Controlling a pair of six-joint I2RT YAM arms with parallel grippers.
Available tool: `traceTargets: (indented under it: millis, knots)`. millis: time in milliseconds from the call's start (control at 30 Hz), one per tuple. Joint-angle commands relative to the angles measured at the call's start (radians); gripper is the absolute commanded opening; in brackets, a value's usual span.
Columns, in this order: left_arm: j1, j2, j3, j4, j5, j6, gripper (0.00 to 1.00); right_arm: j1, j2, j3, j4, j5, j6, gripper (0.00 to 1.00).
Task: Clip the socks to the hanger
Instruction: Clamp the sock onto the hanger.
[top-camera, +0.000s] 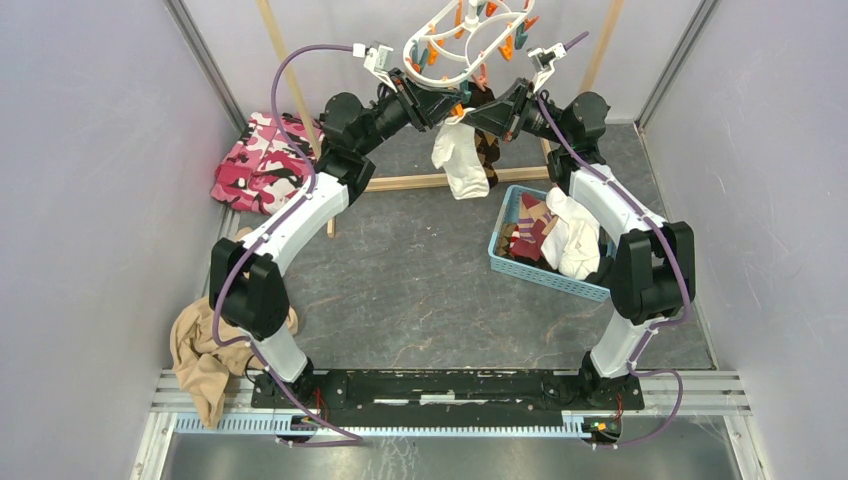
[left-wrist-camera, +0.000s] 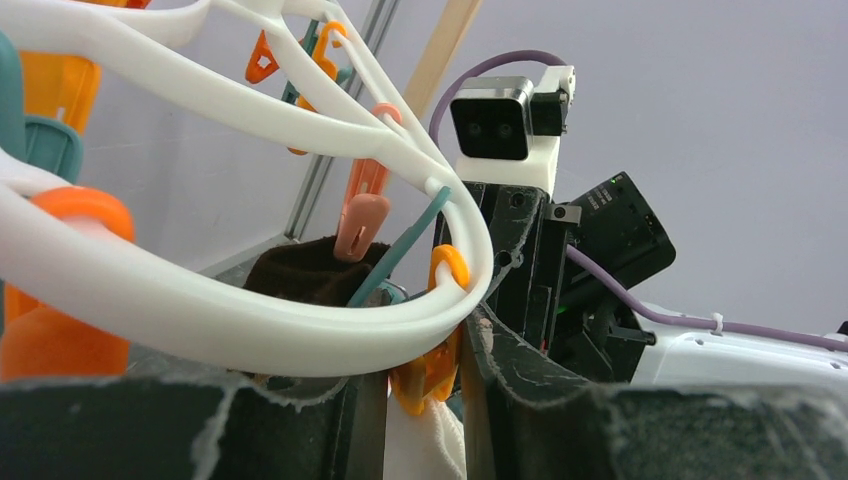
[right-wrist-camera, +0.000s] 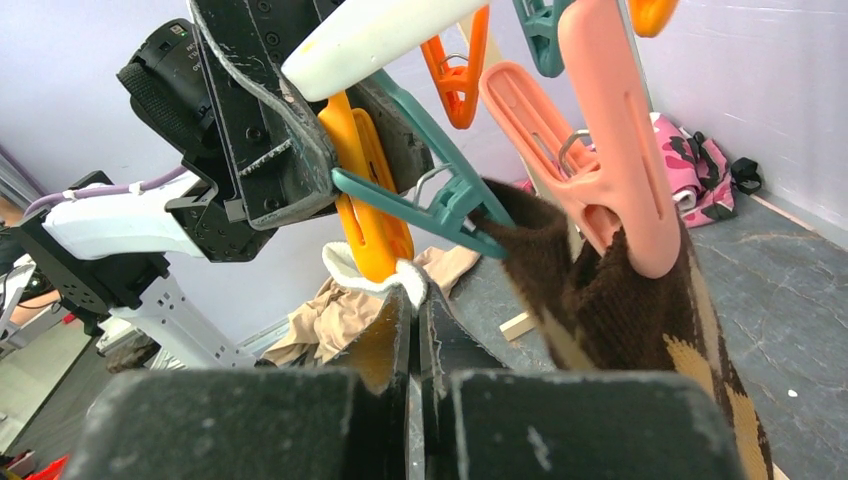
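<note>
The white hanger hangs at the back centre, and its ring fills the left wrist view. My left gripper is shut on an orange clothespin hanging from the ring, with the cuff of a white sock right below it. My right gripper is shut on that white sock's cuff, holding it at the tip of the orange clothespin. The white sock dangles between both grippers. A brown argyle sock hangs from salmon and teal pins.
A blue basket at the right holds several more socks, white and maroon patterned. Pink camouflage cloth lies at back left, and a tan garment at front left. The wooden rack frame stands under the hanger.
</note>
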Motion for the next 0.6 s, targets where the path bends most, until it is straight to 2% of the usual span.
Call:
traceTargets:
  millis: [0,567]
  knots:
    - [0.008,0.010,0.030,0.008,0.055,0.037,0.06,-0.007,-0.017,0.048,0.016,0.020,-0.001,0.00]
    - [0.015,0.015,0.051,-0.067,0.078,0.167,0.05,-0.010,-0.027,0.049,0.055,0.015,0.028,0.00]
